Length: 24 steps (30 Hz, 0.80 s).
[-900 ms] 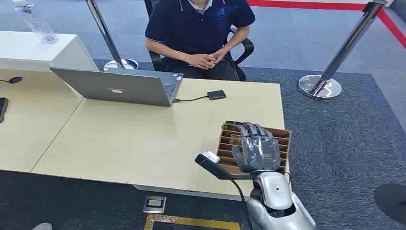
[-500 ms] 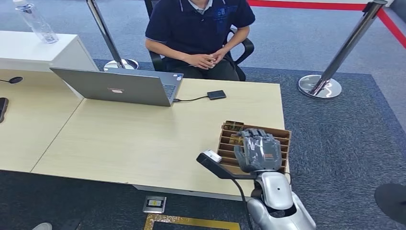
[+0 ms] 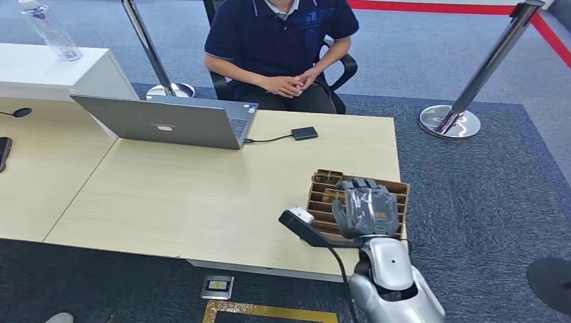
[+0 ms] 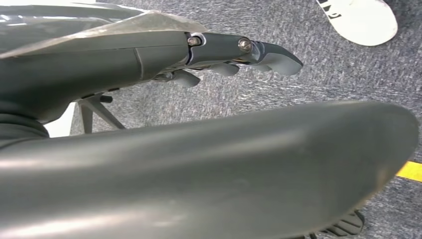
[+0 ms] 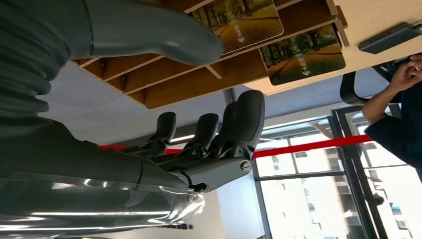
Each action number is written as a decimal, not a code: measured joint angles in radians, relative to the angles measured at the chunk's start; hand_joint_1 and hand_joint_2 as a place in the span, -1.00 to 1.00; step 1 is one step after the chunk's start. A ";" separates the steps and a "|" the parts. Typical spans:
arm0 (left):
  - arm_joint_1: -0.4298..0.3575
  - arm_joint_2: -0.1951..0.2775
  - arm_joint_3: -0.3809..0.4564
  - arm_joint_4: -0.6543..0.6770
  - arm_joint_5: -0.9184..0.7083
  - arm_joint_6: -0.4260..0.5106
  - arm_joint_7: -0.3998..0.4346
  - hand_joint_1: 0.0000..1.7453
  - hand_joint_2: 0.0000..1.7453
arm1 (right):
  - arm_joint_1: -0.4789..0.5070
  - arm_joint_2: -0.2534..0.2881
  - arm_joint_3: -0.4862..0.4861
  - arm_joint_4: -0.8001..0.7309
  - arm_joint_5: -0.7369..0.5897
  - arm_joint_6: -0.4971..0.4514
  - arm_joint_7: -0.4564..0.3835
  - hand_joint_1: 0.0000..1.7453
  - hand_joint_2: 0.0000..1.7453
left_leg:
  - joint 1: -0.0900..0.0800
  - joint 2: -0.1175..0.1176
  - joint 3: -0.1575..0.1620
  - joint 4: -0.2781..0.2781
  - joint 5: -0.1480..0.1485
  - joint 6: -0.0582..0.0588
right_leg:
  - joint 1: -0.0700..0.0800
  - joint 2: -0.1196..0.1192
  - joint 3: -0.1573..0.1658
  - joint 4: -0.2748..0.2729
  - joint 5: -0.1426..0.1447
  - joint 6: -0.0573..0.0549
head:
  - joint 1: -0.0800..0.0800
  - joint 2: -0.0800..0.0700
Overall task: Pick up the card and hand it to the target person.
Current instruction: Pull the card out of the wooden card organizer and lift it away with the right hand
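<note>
over slotted rack (image 3: 398, 190), r hand (image 3: 364, 210) hiding cards (image 5: 303, 55)

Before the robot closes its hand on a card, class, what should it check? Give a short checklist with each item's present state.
1. Right hand above the wooden card rack: ok.
2. Right hand free, with its fingers apart and nothing between them: ok.
3. Cards standing in the rack's slots, reachable: ok.
4. Hand touching a card: cannot tell; the wrist view shows the thumb near one card.
5. Person seated across the desk, hands clasped, not yet reaching: ok.
6. Left hand holding nothing, hanging over the carpet: ok.
</note>
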 joint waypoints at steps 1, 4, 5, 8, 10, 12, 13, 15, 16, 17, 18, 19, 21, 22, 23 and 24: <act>0.000 0.000 0.000 0.000 0.000 0.000 0.000 -1.00 -1.00 | -0.005 0.002 -0.001 0.004 -0.001 0.000 -0.002 0.01 1.00 | 0.000 0.000 0.000 0.000 0.000 0.000 | 0.000 0.000 0.000 0.000 0.000 0.000 | 0.000 0.000; 0.000 0.000 0.000 0.000 0.002 0.000 0.000 -1.00 -1.00 | -0.026 0.012 -0.003 0.026 -0.005 0.000 -0.011 0.03 1.00 | 0.000 0.000 0.000 0.000 0.000 0.000 | 0.000 0.000 0.000 0.000 0.000 0.000 | 0.000 0.000; 0.000 0.000 0.000 0.000 0.003 0.001 0.000 -1.00 -1.00 | -0.034 0.016 -0.003 0.036 -0.007 0.000 -0.014 0.04 1.00 | 0.000 0.000 0.000 0.000 0.000 0.000 | 0.000 0.000 0.000 0.000 0.000 0.000 | 0.000 0.000; 0.000 0.000 0.000 0.000 0.006 0.002 0.000 -1.00 -1.00 | -0.056 0.028 -0.003 0.070 -0.011 0.000 -0.021 0.07 1.00 | 0.000 0.000 0.000 0.000 0.000 0.000 | 0.000 0.000 0.000 0.000 0.000 0.000 | 0.000 0.000; 0.000 0.000 0.000 0.000 0.007 0.002 0.002 -1.00 -1.00 | -0.068 0.035 -0.003 0.092 -0.014 -0.001 -0.025 0.04 1.00 | 0.000 0.000 0.000 0.000 0.000 0.000 | 0.000 0.000 0.000 0.000 0.000 0.000 | 0.000 0.000; 0.000 0.000 0.000 0.000 0.008 0.003 0.004 -1.00 -1.00 | -0.080 0.041 -0.003 0.112 -0.019 -0.003 -0.027 0.02 1.00 | 0.000 0.000 0.000 0.000 0.000 0.000 | 0.000 0.000 0.000 0.000 0.000 0.000 | 0.000 0.000; 0.000 0.000 0.000 0.000 0.008 0.003 0.004 -1.00 -1.00 | -0.085 0.044 -0.003 0.123 -0.022 -0.005 -0.028 0.02 1.00 | 0.000 0.000 0.000 0.000 0.000 0.000 | 0.000 0.000 0.000 0.000 0.000 0.000 | 0.000 0.000; 0.000 0.000 0.000 0.000 0.008 0.003 0.004 -1.00 -1.00 | -0.095 0.049 -0.004 0.143 -0.029 -0.010 -0.028 0.02 1.00 | 0.000 0.000 0.000 0.000 0.000 0.000 | 0.000 0.000 0.000 0.000 0.000 0.000 | 0.000 0.000; 0.000 0.000 0.000 0.000 0.008 0.003 0.004 -1.00 -1.00 | -0.099 0.051 -0.004 0.152 -0.031 -0.013 -0.028 0.02 1.00 | 0.000 0.000 0.000 0.000 0.000 0.000 | 0.000 0.000 0.000 0.000 0.000 0.000 | 0.000 0.000; 0.000 0.000 0.000 0.000 0.008 0.004 0.004 -1.00 -1.00 | -0.101 0.052 -0.004 0.161 -0.032 -0.015 -0.028 0.02 1.00 | 0.000 0.000 0.000 0.000 0.000 0.000 | 0.000 0.000 0.000 0.000 0.000 0.000 | 0.000 0.000; 0.000 0.000 0.000 0.000 0.008 0.004 0.004 -1.00 -1.00 | -0.103 0.053 -0.005 0.169 -0.033 -0.017 -0.028 0.01 1.00 | 0.000 0.000 0.000 0.000 0.000 0.000 | 0.000 0.000 0.000 0.000 0.000 0.000 | 0.000 0.000; 0.000 0.000 0.000 0.000 0.008 0.005 0.004 -1.00 -1.00 | -0.104 0.055 -0.005 0.176 -0.034 -0.019 -0.028 0.00 1.00 | 0.000 0.000 0.000 0.000 0.000 0.000 | 0.000 0.000 0.000 0.000 0.000 0.000 | 0.000 0.000; 0.000 0.000 0.000 0.000 0.008 0.006 0.004 -1.00 -1.00 | -0.107 0.057 -0.006 0.191 -0.036 -0.022 -0.028 -0.01 1.00 | 0.000 0.000 0.000 0.000 0.000 0.000 | 0.000 0.000 0.000 0.000 0.000 0.000 | 0.000 0.000; 0.000 0.000 0.000 0.000 0.008 0.007 0.004 -1.00 -1.00 | -0.108 0.057 -0.006 0.198 -0.037 -0.023 -0.028 -0.01 1.00 | 0.000 0.000 0.000 0.000 0.000 0.000 | 0.000 0.000 0.000 0.000 0.000 0.000 | 0.000 0.000; 0.000 0.000 0.000 0.000 0.008 0.007 0.004 -1.00 -1.00 | -0.111 0.057 -0.007 0.206 -0.038 -0.024 -0.027 0.01 1.00 | 0.000 0.000 0.000 0.000 0.000 0.000 | 0.000 0.000 0.000 0.000 0.000 0.000 | 0.000 0.000; 0.000 0.000 0.000 0.000 0.008 0.008 0.004 -1.00 -1.00 | -0.113 0.057 -0.008 0.214 -0.040 -0.027 -0.026 0.02 1.00 | 0.000 0.000 0.000 0.000 0.000 0.000 | 0.000 0.000 0.000 0.000 0.000 0.000 | 0.000 0.000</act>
